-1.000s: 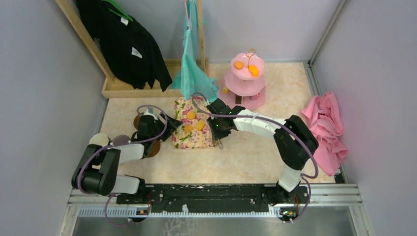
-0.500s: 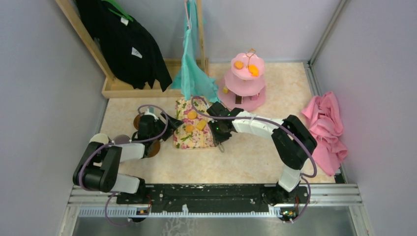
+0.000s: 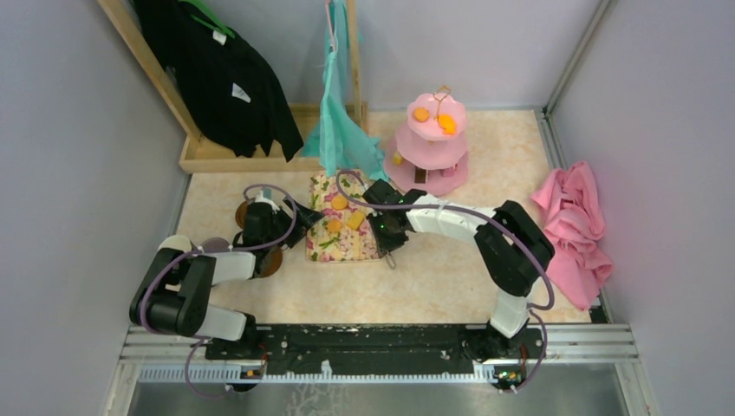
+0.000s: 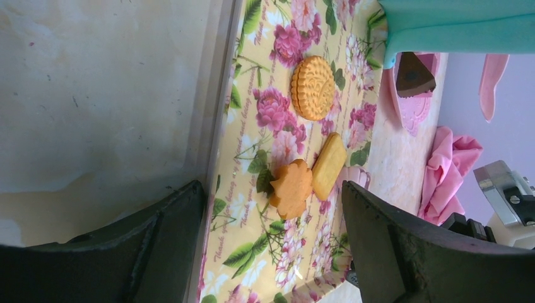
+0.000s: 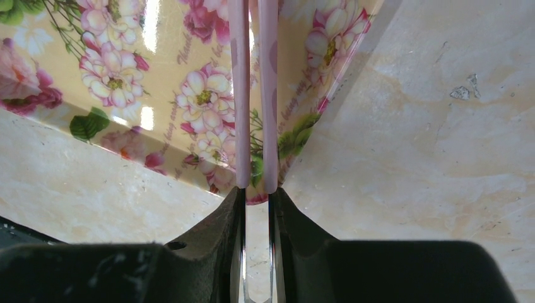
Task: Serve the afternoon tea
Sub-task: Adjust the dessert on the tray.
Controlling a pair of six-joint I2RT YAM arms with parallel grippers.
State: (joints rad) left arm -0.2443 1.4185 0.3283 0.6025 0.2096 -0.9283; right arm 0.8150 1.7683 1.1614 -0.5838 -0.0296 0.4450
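A floral tray [image 3: 342, 238] holds a round orange biscuit [image 4: 313, 87], an orange flower biscuit [image 4: 292, 188] and a yellow bar [image 4: 329, 166]. My left gripper [image 3: 299, 224] is open and empty at the tray's left edge, with its jaws wide in the left wrist view [image 4: 271, 252]. My right gripper [image 3: 388, 232] is shut on pink-armed tongs [image 5: 240, 95] that reach over the tray's near right corner [image 5: 126, 76]. The pink three-tier stand [image 3: 433, 143] stands behind with orange snacks on top. A cream mug [image 3: 176, 245], a mauve mug [image 3: 212, 247] and two brown saucers [image 3: 245, 212] sit by my left arm.
A crumpled pink cloth [image 3: 576, 225] lies at the right wall. A teal garment [image 3: 338, 130] hangs down behind the tray, and a wooden rack [image 3: 217, 156] with black clothes stands at the back left. Grey walls close in both sides.
My right arm has lowered slightly at the tray with the tongs. The left arm and the snacks have stayed in place.
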